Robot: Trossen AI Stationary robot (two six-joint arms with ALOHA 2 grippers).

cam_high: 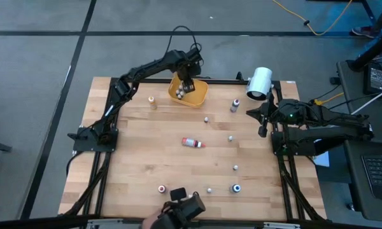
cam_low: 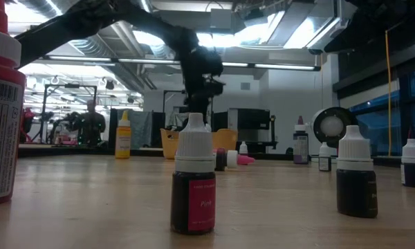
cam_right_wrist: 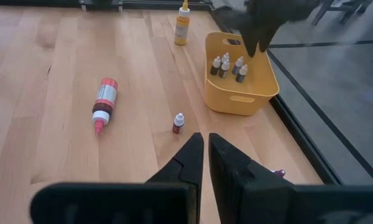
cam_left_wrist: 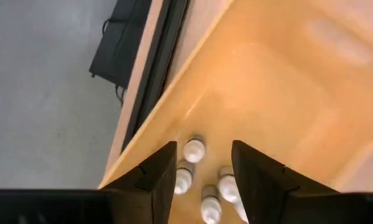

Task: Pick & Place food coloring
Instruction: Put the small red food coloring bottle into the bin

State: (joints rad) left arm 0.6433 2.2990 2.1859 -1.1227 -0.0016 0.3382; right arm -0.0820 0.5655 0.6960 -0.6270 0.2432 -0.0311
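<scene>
Over at the twelve o'clock edge of the counter [cam_high: 146, 146], the left pincer [cam_high: 186, 84] hangs inside the yellow bin [cam_high: 200, 97], its two fingers apart with nothing between them; a cluster of little food coloring bottles [cam_left_wrist: 194, 149] stands on the bin floor right beneath. I'd judge the drop just made, so the thing to do well now is a straight lift, keeping the fingertips off the white caps below so none topple, and clearing the bin wall before swinging toward the next bottle. The right pincer [cam_right_wrist: 205, 146] waits at the three o'clock side with its fingers pressed together, holding nothing.

About five bottles are in the bin, gathered toward its nine o'clock side. The rest are scattered over the counter: a red-capped one lying on its side [cam_high: 192, 142] near the centre, a dark one [cam_high: 234, 105] standing at about one o'clock, a yellow one [cam_high: 152, 102] just beside the bin at eleven, and several tiny ones toward five and six o'clock. Up close they are stubby dark-bodied dropper bottles [cam_low: 194, 183] with tall white ribbed caps; one label seems to read pink, though it's hard to be sure. They look light and tippy, easy to knock over with a careless finger.
</scene>
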